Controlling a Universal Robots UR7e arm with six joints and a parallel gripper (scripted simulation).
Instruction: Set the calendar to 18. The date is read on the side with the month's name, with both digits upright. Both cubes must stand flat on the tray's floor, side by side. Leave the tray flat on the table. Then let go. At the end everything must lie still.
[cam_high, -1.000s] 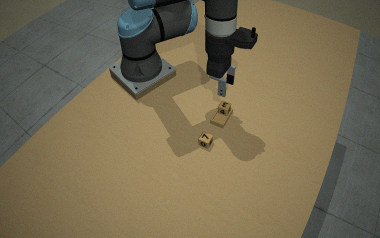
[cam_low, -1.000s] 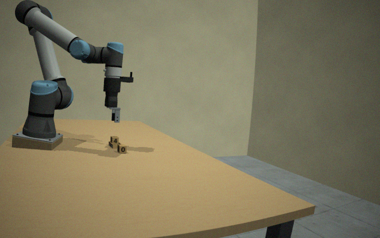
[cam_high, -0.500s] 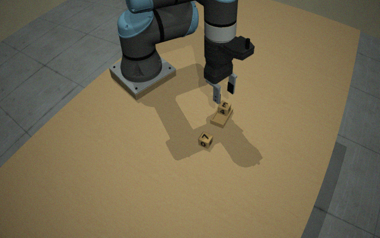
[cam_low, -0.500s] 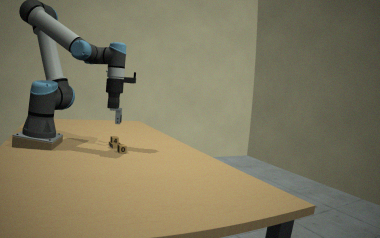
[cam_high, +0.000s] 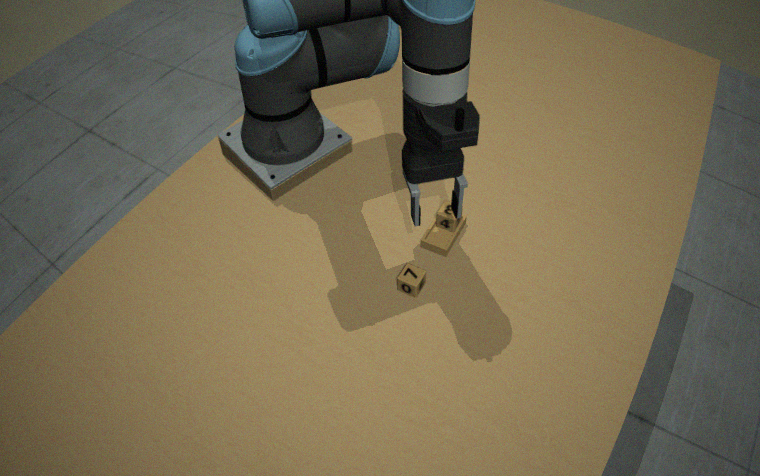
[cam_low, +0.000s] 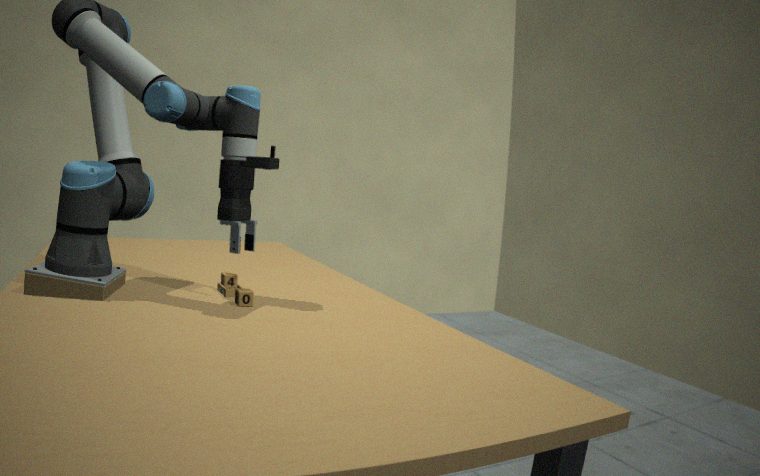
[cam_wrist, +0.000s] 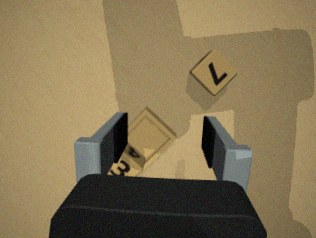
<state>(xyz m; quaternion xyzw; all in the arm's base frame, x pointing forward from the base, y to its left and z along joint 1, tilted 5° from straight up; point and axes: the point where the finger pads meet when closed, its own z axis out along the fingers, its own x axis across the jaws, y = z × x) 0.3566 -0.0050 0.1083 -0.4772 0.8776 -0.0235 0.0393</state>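
Note:
A small wooden tray (cam_high: 443, 237) lies flat on the table. One wooden cube (cam_high: 446, 216) stands in its far end, with 3 on top and 4 on the side; it also shows in the exterior view (cam_low: 229, 280) and at the wrist view's lower left (cam_wrist: 129, 160). The other cube (cam_high: 411, 278) stands on the table in front of the tray, with 7 on top and 0 on the side; it also shows in the wrist view (cam_wrist: 214, 73). My gripper (cam_high: 436, 208) is open and empty, hanging some way above the tray (cam_wrist: 149, 139).
The arm's base (cam_high: 283, 142) stands at the back left of the tan table. The table's curved edge runs along the right and front.

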